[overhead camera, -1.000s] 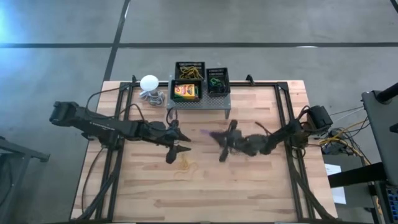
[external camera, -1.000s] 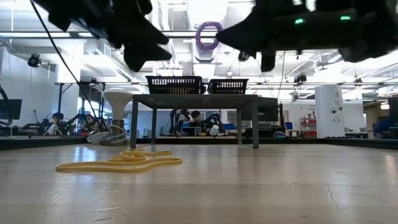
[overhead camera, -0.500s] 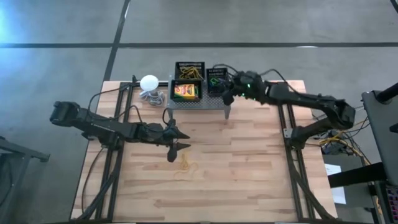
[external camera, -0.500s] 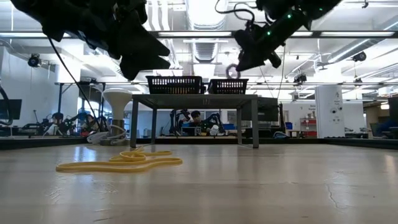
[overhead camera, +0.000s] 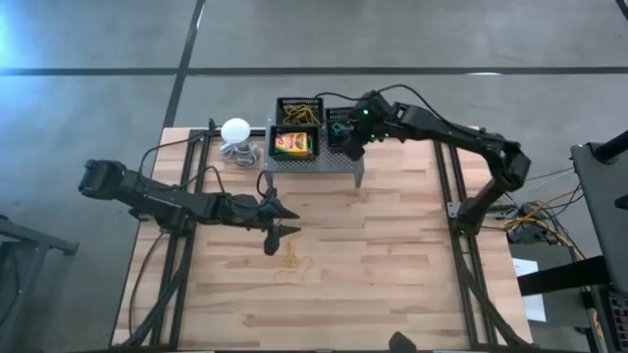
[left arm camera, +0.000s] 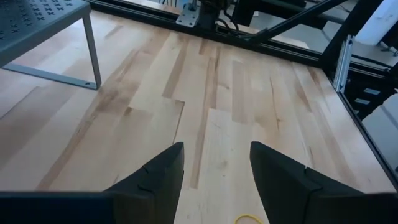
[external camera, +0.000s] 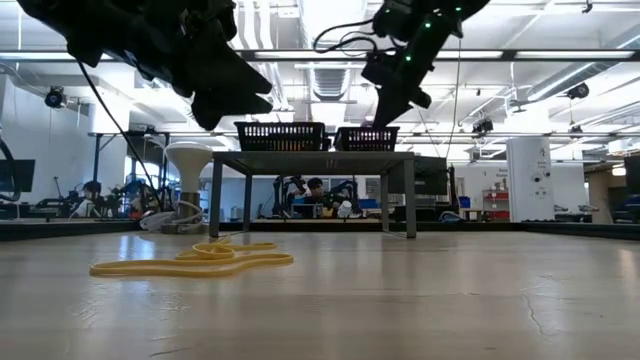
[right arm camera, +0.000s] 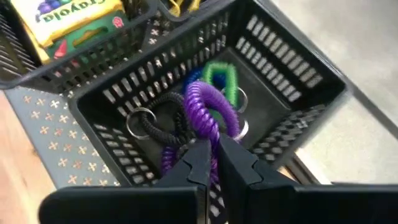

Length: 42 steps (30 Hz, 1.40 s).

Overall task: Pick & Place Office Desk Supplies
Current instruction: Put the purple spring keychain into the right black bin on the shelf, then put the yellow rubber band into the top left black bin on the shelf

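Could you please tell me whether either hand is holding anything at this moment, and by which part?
The right hand pinches the purple coil ring by its lower loops, over the black mesh tray. The left hand is open and holds nothing.

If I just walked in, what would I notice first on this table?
Probably the right gripper, shut on a curly purple coil ring, holding it over a black mesh tray on the grey stand at the table's far edge. Then the open left gripper near the middle, beside loose tan rubber bands.
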Tool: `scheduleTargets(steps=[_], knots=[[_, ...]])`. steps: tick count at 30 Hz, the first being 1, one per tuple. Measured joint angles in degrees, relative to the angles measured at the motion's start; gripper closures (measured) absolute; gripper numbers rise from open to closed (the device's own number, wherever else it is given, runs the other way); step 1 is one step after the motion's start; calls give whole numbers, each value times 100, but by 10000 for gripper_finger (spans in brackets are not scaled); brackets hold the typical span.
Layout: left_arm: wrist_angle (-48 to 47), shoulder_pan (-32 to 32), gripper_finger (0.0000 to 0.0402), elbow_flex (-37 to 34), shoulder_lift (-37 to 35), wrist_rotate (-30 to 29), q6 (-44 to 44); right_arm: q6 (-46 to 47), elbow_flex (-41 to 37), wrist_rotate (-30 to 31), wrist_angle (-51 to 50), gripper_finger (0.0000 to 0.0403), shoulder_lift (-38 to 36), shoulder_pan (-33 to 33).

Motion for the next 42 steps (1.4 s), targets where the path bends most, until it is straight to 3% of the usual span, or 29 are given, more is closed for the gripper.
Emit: scheduleTargets(steps=[9, 13, 20, 30, 42], knots=[[-159, 0, 213, 0, 0, 1, 0, -188, 978, -221, -834, 373, 402, -11], [-164, 0, 213, 0, 0, 1, 0, -189, 1098, -630, -875, 317, 358, -57], [-164, 0, 213, 0, 0, 1, 1, -348, 1113, -322, -723, 221, 242, -12], [-171, 0, 213, 0, 0, 1, 1, -266, -433, -360, 1798, 215, -687, 983], [-202, 0, 213, 0, 0, 3, 0, -18, -1959, -360, 2895, 233, -1959, 2452]])
